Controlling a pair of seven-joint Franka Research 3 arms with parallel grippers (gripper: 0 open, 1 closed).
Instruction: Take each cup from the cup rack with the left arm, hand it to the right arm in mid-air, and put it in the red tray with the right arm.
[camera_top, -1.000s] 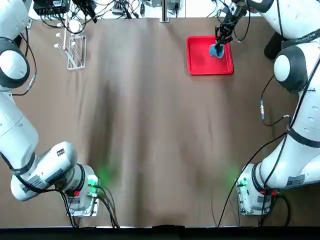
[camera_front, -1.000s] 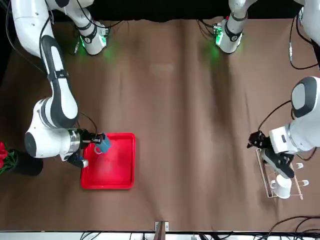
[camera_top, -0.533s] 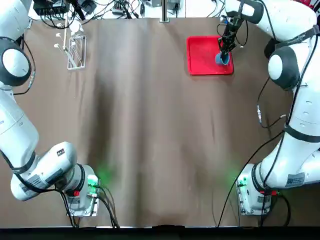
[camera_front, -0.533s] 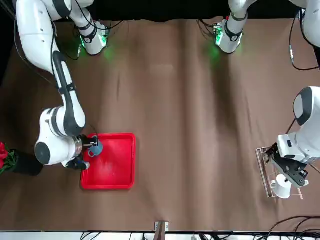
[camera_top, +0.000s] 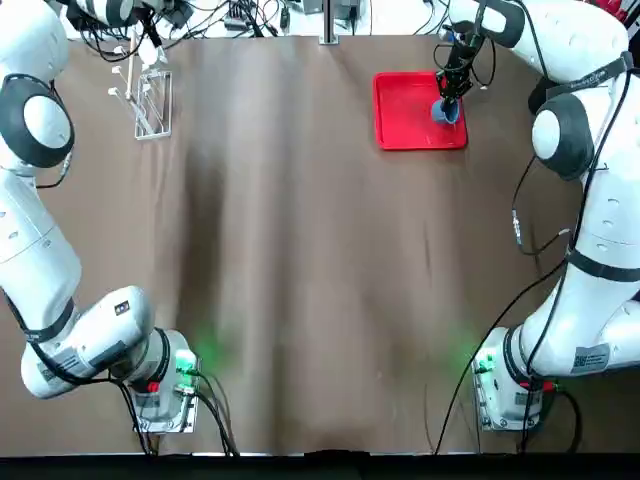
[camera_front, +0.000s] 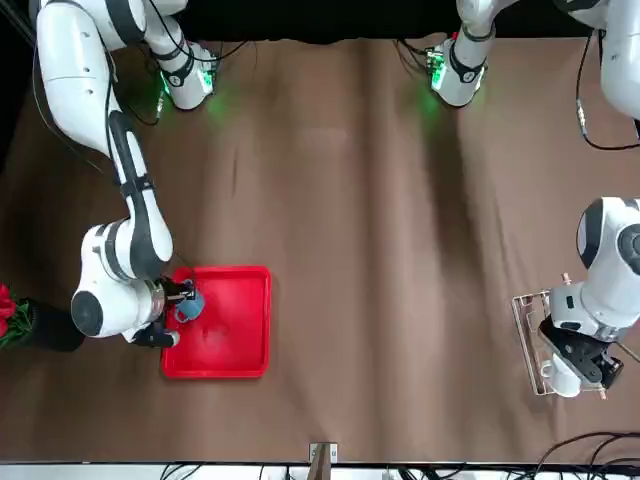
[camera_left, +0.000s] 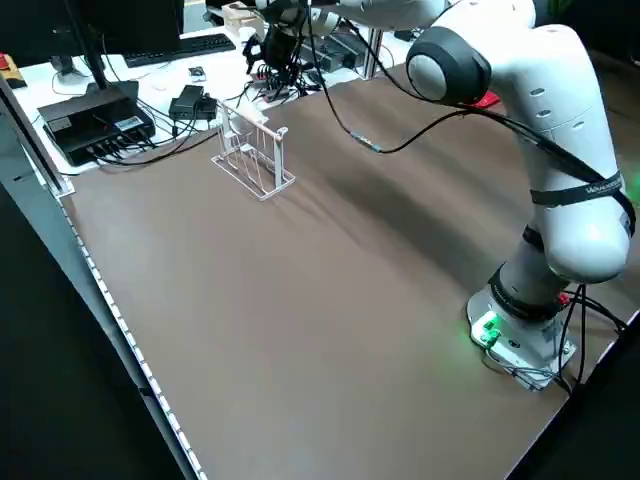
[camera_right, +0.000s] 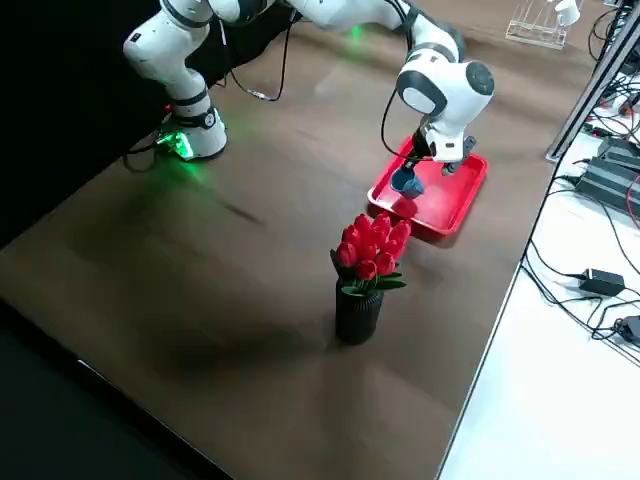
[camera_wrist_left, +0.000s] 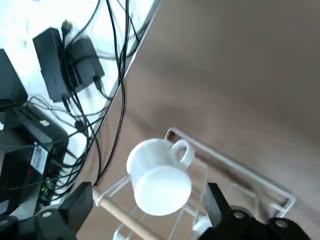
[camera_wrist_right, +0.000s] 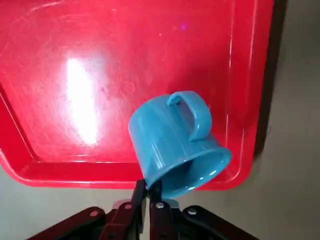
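While your right gripper (camera_wrist_right: 148, 192) pinches the light blue cup (camera_wrist_right: 175, 145) by its rim over the red tray (camera_wrist_right: 100, 60), your open left gripper (camera_wrist_left: 150, 212) is above the white cup (camera_wrist_left: 159, 176) on the cup rack (camera_wrist_left: 225, 170); both look light, rigid, glossy, likely slippery, so grip rim or handle.

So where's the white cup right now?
The white cup hangs on the cup rack at the table's far left corner in the top view, with the open left gripper above it.

A brown table (camera_top: 300, 260) carries a red tray (camera_top: 405, 125) at one far corner, a cup rack (camera_top: 150, 105) at the other, and a black vase of red flowers (camera_right: 362, 280).
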